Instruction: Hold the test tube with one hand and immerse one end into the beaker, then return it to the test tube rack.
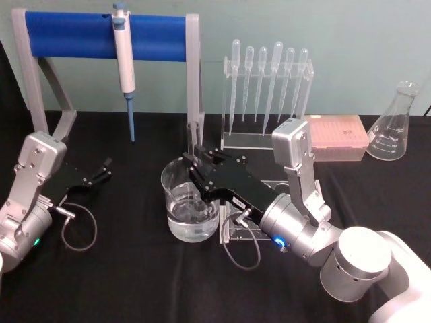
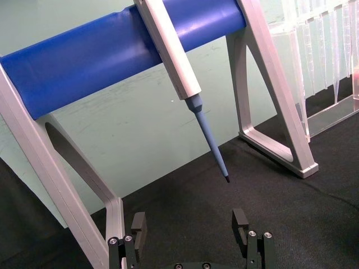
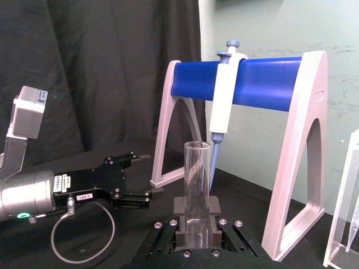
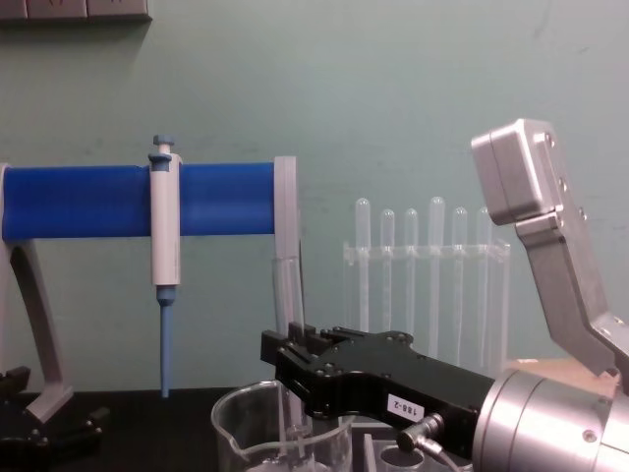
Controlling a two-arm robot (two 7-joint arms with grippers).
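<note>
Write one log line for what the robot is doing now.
right tool: shut on tube | tube: upright, lower end inside beaker | left tool: open, idle at left | step: dipping

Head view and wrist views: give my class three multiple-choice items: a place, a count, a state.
1. Where is the lower end of the long clear glass test tube? A) inside the wide clear glass beaker B) in a rack slot C) on the cloth.
2. How many thin clear plastic pipettes hang in the clear rack? A) four B) six C) nine.
3. The black left gripper is: A) shut on the tube B) open and empty C) shut on a cable.
Answers: 1 A, the black right gripper holds it upright there; 2 B, six bulbs show; 3 B, fingers apart, nothing between.
</note>
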